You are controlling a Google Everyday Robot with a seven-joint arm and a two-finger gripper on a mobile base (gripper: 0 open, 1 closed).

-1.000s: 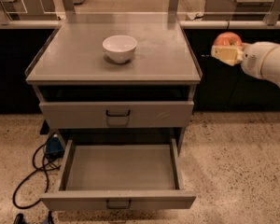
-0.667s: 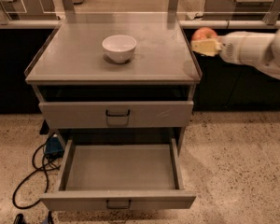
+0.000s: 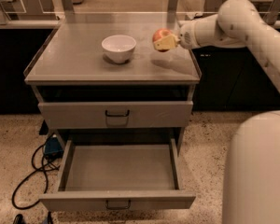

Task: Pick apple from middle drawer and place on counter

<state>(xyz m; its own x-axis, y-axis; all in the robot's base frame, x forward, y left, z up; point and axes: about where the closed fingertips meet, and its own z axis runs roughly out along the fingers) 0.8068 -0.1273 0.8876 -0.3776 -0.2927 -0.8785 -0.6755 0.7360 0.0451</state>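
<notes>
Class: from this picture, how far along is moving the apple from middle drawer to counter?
Done: the middle drawer stands open and empty. In hand: the gripper holds the apple above the counter, right of the white bowl. Left: set it down and release.

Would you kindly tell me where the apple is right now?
In the camera view, the apple is held in the gripper over the right side of the counter, just right of the bowl.

The counter (image 3: 74, 62) bears a white bowl (image 3: 118, 48); the claw (image 3: 164, 40) holds the apple (image 3: 160, 34) above it
</notes>
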